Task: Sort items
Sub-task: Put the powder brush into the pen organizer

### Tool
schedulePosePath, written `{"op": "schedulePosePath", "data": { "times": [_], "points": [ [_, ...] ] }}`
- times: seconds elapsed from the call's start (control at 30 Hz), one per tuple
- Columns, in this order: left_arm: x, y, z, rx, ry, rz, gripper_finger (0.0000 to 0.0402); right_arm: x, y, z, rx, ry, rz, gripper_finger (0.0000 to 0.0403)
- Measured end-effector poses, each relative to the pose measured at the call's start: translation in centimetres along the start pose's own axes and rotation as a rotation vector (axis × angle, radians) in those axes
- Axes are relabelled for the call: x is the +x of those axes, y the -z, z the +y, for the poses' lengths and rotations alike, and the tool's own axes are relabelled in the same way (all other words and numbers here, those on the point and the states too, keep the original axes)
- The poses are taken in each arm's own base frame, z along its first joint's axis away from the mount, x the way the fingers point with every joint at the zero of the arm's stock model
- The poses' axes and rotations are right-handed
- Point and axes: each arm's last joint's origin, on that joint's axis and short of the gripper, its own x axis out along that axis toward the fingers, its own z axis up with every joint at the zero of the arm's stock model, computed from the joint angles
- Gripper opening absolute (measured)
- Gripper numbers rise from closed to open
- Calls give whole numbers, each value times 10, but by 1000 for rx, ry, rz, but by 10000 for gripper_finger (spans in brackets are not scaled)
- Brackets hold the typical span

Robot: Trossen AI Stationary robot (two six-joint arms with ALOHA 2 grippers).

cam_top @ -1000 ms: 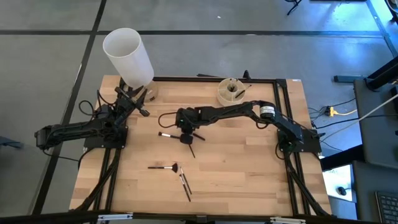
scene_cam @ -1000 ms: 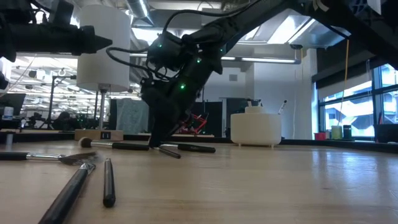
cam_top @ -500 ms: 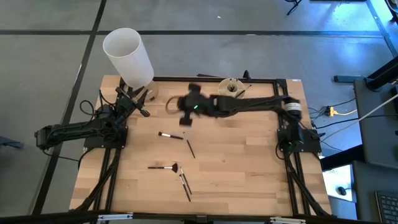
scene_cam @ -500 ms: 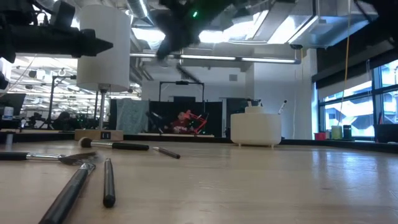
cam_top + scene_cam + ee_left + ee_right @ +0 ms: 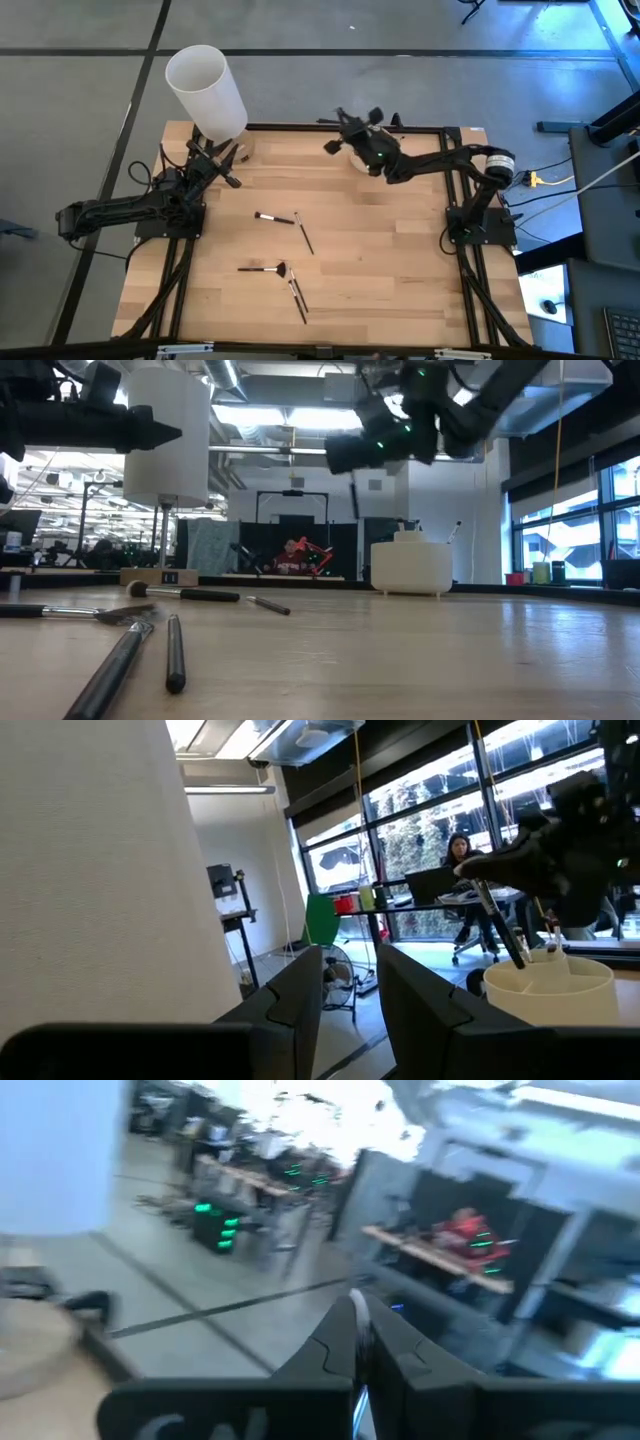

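Dark fingers of your right gripper (image 5: 343,127) pinch a thin stick (image 5: 497,928) above the round beige cup (image 5: 549,992). Your left gripper (image 5: 222,150) is beside the smooth white cylinder (image 5: 205,90). Slim black-handled brushes (image 5: 274,218) lie on the wooden table (image 5: 400,270).

Worktop (image 5: 400,270) carries five loose brushes, all left of centre. One brush (image 5: 272,217) lies near the middle, a stick (image 5: 304,233) just beside its right end. Nearer the front edge lies another brush (image 5: 262,268), with two sticks (image 5: 297,295) close together just right of it, running toward the front. The cup (image 5: 358,152) stands at the rear edge, right of centre, partly under the right end effector (image 5: 340,135), which hangs above it. The tall cylinder (image 5: 205,90) stands over the rear left corner, at the left end effector (image 5: 222,160)
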Motion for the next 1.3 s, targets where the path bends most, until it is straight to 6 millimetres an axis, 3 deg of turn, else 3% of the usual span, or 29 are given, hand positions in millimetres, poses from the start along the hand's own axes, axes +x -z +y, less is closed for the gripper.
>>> {"op": "schedulePosePath", "data": {
  "times": [0.23, 0.63, 0.93, 1.3],
  "points": [
    [0, -2, 1, 17, -10, -22, 95, -2, 24, -13, -48, 34, 40, 11],
    [0, -5, 2, 6, -15, -51, 95, 6, 40, -20, -130, 19, 142, 25],
    [0, -7, 3, 9, -19, -65, 95, 13, 46, -27, -141, -108, 105, 29],
    [0, -7, 3, 9, -19, -64, 95, 13, 61, -27, -110, -136, 238, 113]
  ]
}}
